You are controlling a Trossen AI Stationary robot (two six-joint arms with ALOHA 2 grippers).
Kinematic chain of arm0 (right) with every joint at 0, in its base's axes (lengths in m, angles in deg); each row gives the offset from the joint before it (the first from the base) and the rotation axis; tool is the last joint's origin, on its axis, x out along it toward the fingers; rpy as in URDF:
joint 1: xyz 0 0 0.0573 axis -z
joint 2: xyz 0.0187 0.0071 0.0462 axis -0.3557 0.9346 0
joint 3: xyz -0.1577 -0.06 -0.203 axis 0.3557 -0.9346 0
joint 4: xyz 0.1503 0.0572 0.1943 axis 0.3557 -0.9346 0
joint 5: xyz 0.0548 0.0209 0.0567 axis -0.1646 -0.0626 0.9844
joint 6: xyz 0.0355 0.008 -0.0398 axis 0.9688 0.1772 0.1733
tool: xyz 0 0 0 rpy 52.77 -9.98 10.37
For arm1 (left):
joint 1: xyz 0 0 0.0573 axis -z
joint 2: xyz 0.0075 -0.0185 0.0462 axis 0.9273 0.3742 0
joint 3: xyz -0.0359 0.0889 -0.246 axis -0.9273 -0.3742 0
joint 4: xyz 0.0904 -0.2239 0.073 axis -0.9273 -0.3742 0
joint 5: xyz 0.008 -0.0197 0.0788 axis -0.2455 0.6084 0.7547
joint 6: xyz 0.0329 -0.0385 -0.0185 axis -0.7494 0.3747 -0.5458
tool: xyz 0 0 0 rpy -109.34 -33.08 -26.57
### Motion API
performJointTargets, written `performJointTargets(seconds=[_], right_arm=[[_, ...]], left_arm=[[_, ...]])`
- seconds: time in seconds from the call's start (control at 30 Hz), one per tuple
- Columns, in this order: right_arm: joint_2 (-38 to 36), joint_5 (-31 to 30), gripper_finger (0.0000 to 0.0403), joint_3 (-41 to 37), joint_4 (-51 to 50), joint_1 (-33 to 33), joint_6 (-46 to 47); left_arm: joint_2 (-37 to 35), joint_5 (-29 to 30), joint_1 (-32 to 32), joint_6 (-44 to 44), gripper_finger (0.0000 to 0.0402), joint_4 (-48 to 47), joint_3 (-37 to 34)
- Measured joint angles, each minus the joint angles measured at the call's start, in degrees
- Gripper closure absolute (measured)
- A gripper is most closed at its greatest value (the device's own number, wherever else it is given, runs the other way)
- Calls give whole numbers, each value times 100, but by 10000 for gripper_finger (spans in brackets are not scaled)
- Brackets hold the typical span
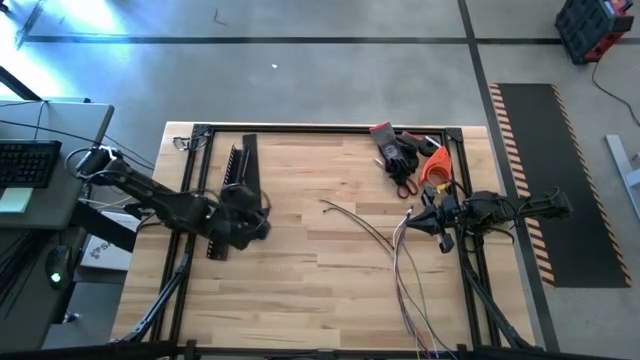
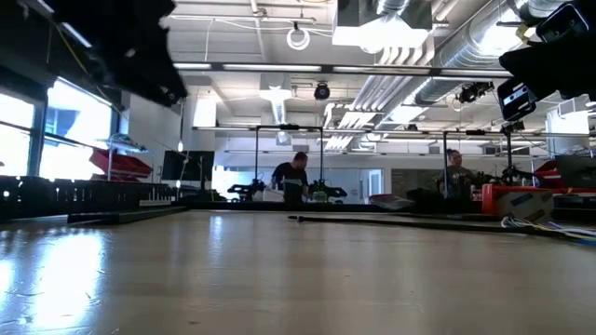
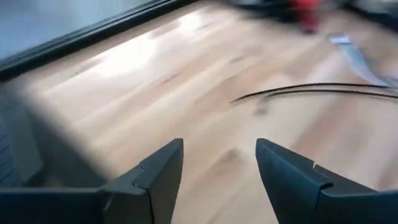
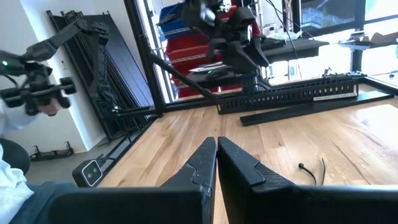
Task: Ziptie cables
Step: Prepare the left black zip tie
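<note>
My left gripper (image 3: pixel 219 180): dark fingers parted with a clear gap, nothing between them, hanging over the left part of the pale wooden table (image 1: pixel 300 290), beside the long black comb-slotted rail (image 1: pixel 236 170)

Step in hand: I judge this is the reach toward the wires; I should keep the gap open and come in across the strands, not along them

My right gripper (image 4: pixel 216 163): fingers pressed together, empty, waiting near the table's right edge

The bunch of thin dark, reddish and whitish cables (image 1: pixel 402 265): lies on the table's right half, just beside my right gripper

Long axis: runs from the near edge up toward my right gripper, loose dark ends curving off toward the middle
</note>
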Motion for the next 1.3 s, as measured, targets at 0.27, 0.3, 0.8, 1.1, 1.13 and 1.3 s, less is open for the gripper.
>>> performJointTargets(seconds=[0.27, 0.3, 0.8, 1.1, 1.13, 1.3], right_arm=[[0, -1, 402, 0, -1, -2, 2], [0, -2, 402, 2, -2, 0, 0], [-2, -24, 402, 0, 2, -2, -374], [-2, -26, 402, 0, 0, 0, -1084], [0, -26, 402, 2, 0, -1, -1088], [0, -26, 402, 0, 2, -2, -1089]], left_arm=[[943, -3070, -1469, -3228, 245, 3700, -501], [1159, -3486, -1671, -3471, 247, 3832, -501], [3609, -5328, -2750, -7249, 250, 3904, 755], [4015, -5135, -2870, -9369, 258, 2508, 1858], [4095, -5212, -2880, -9605, 263, 2419, 1931], [4427, -4783, -2813, -11157, 294, 1977, 2129]])
